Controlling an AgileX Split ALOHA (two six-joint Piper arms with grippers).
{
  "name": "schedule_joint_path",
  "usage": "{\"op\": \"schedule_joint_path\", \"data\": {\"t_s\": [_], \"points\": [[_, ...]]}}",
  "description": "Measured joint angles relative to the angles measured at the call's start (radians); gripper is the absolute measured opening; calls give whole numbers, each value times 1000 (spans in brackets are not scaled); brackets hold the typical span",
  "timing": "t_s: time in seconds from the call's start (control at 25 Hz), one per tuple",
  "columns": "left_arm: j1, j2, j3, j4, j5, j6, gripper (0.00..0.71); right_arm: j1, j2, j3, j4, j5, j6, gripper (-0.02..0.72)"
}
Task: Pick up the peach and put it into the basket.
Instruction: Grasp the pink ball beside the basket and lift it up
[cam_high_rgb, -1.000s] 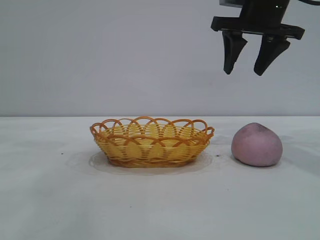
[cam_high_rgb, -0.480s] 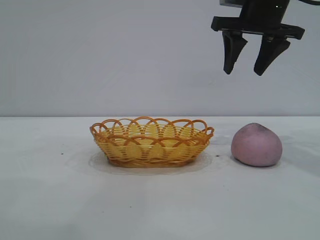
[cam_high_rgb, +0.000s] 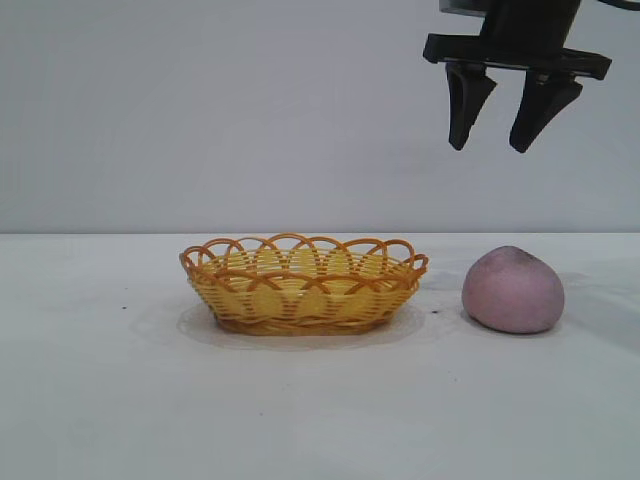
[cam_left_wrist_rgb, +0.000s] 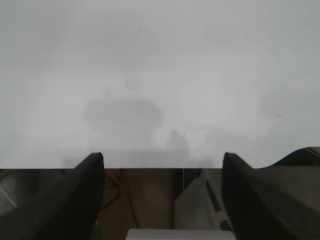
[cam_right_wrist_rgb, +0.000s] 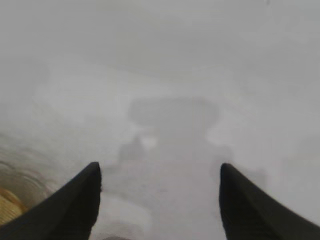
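Observation:
The pinkish-mauve peach (cam_high_rgb: 513, 290) rests on the white table to the right of the yellow wicker basket (cam_high_rgb: 303, 284), a short gap between them. My right gripper (cam_high_rgb: 490, 147) hangs open high above the table, over the gap and the peach's left side, with nothing between its fingers. In the right wrist view the open right gripper (cam_right_wrist_rgb: 159, 172) looks down on bare table and its own shadow, with a sliver of the basket (cam_right_wrist_rgb: 7, 207) at the edge. In the left wrist view the left gripper (cam_left_wrist_rgb: 162, 159) is open and empty above the table's edge. The left arm is outside the exterior view.
The white table (cam_high_rgb: 320, 420) stretches in front of both objects, with a plain grey wall behind. Beyond the table edge in the left wrist view lie cables (cam_left_wrist_rgb: 122, 197) and a pale box (cam_left_wrist_rgb: 197, 205).

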Motion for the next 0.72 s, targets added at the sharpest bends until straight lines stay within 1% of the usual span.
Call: {"op": "schedule_joint_path", "data": {"t_s": [0.12,0.24,0.44,0.52,0.72], "points": [[0,-150,31,0,-4,-1,486,0,0,0,0,0,0,434],[0,-288,33,0,-5,-1,486,0,0,0,0,0,0,434],[0,-474,33,0,-5,-1,486,0,0,0,0,0,0,434],[0,-507,35,0,-3,-1,486,0,0,0,0,0,0,434],[0,-512,37,-2,-2,-1,486,0,0,-2,-2,18,0,434]]}}
